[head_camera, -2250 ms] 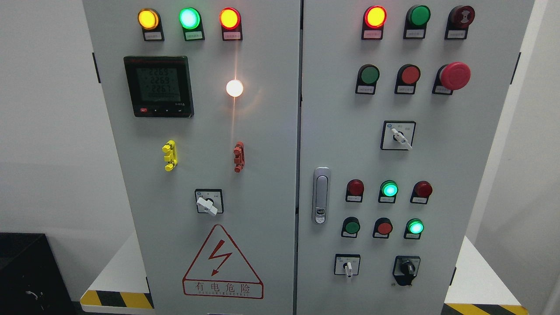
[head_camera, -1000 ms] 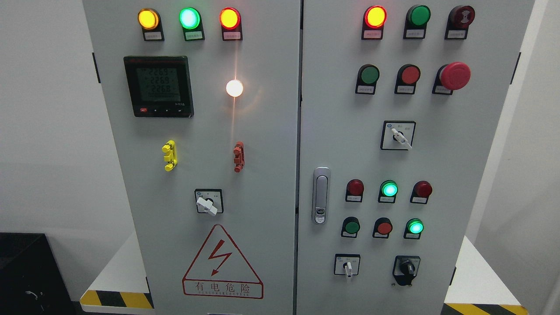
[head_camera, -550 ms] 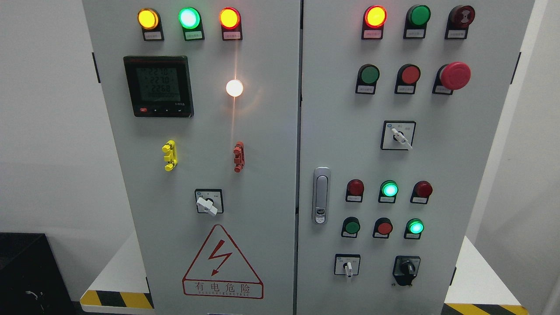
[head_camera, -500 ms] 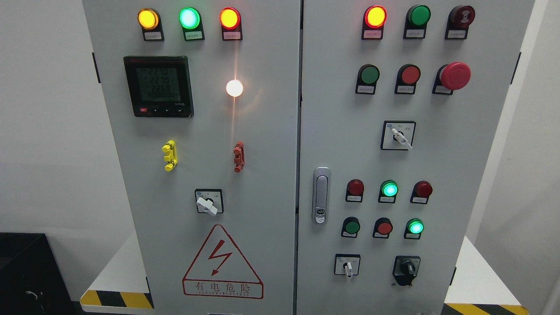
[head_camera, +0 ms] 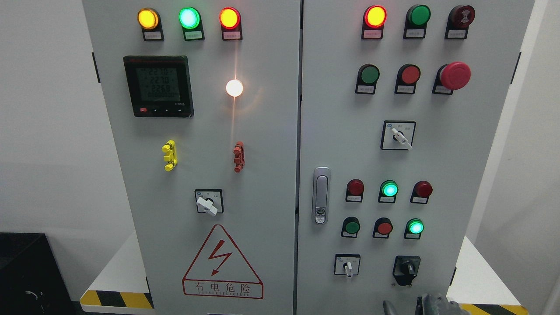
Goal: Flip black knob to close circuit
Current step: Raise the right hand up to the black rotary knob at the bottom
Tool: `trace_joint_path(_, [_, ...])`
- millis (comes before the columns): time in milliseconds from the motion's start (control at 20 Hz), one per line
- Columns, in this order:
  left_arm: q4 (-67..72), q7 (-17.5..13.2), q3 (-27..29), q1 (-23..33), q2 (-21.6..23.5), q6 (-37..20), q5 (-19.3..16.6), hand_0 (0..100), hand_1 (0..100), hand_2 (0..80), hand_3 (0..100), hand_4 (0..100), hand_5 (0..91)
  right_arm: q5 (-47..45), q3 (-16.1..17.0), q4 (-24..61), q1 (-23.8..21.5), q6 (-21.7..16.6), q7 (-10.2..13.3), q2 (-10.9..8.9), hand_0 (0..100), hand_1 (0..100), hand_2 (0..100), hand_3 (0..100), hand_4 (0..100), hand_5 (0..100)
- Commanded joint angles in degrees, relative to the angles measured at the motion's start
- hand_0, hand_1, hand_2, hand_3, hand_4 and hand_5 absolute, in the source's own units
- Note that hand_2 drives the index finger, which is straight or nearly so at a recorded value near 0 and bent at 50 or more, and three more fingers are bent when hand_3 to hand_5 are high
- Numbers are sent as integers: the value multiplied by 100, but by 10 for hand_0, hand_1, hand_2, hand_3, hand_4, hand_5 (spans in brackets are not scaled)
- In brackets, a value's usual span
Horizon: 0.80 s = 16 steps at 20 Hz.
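Observation:
The black knob (head_camera: 407,267) sits on a black plate at the lower right of the grey cabinet's right door (head_camera: 341,144), its grip standing roughly upright. Just below it, the top of my right hand (head_camera: 426,305) shows as dark grey shapes at the bottom edge, a short way under the knob and not touching it. Too little of the hand shows to tell how it is held. My left arm does not appear.
Left of the black knob is a white-handled selector switch (head_camera: 347,265). Above are red and green buttons and lit green lamps (head_camera: 389,189). A door latch (head_camera: 321,195) sits mid-cabinet. The left door carries a meter (head_camera: 158,85) and a warning triangle (head_camera: 222,262).
My right hand has risen into view at the bottom edge below the black knob; earlier it was out of view. The meter digits changed. The knob has not moved.

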State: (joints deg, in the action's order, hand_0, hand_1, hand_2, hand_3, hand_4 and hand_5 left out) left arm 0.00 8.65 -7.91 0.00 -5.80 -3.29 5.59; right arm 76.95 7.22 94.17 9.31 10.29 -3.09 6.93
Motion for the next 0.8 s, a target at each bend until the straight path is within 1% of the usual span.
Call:
trace_joint_path(0, [-176, -4, 0, 132, 0, 4, 4, 120, 556, 0, 0, 0, 0, 110, 95, 31, 211, 26, -60, -8, 0, 0, 886, 1000, 944, 1000])
trace_joint_path(300, [-176, -4, 0, 132, 0, 4, 3, 120, 556, 0, 0, 0, 0, 119, 165, 31, 299, 34, -139, -43, 0, 0, 884, 1000, 942, 1000])
trace_joint_path(750, [-167, -4, 0, 132, 0, 4, -5, 120, 556, 0, 0, 0, 0, 145, 218, -197, 510, 34, -131, -60, 0, 0, 882, 1000, 941, 1000])
